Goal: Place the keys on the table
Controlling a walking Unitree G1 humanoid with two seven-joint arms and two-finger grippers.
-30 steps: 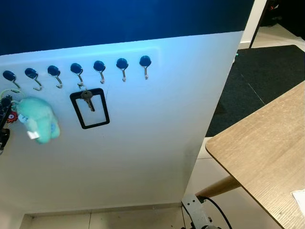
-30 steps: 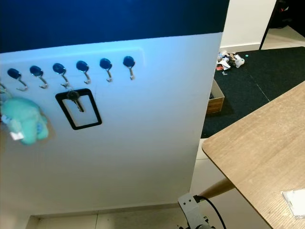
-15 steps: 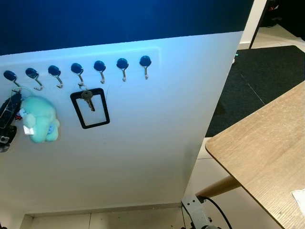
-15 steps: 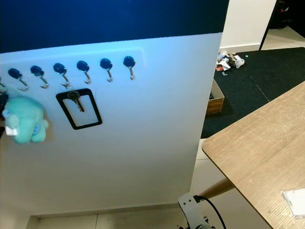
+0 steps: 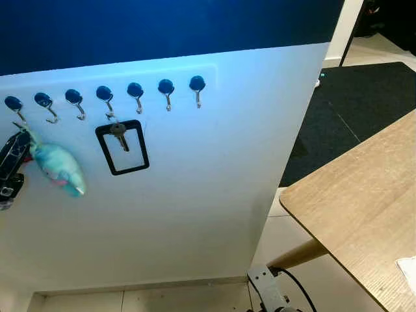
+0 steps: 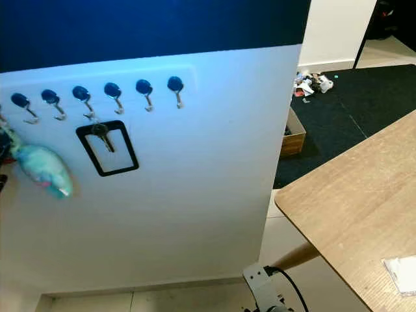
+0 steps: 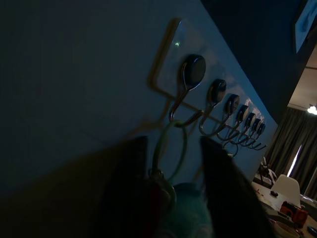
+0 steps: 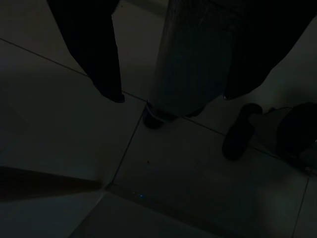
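Note:
The keys hang from a ring (image 7: 167,148) caught on the leftmost blue wall hook (image 7: 190,74), with a teal plush charm (image 5: 60,169) dangling slantwise below it. My left gripper (image 5: 9,170) is at the far left of the white wall panel, its two black fingers (image 7: 126,183) closed around the bunch just under the ring. A wooden table (image 5: 364,195) stands to the right. My right gripper (image 8: 173,94) hangs open over dark floor tiles.
A row of blue hooks (image 5: 136,91) runs along the panel. A single key with a black rectangular frame (image 5: 122,148) hangs from one of them. A white card (image 6: 403,273) lies on the table's near corner. A cable and metal bracket (image 5: 273,296) on my right arm hang above the floor.
My left gripper has stayed beside the plush. The plush charm has swung from hanging plump and upright to tilted, its lower end pointing right.

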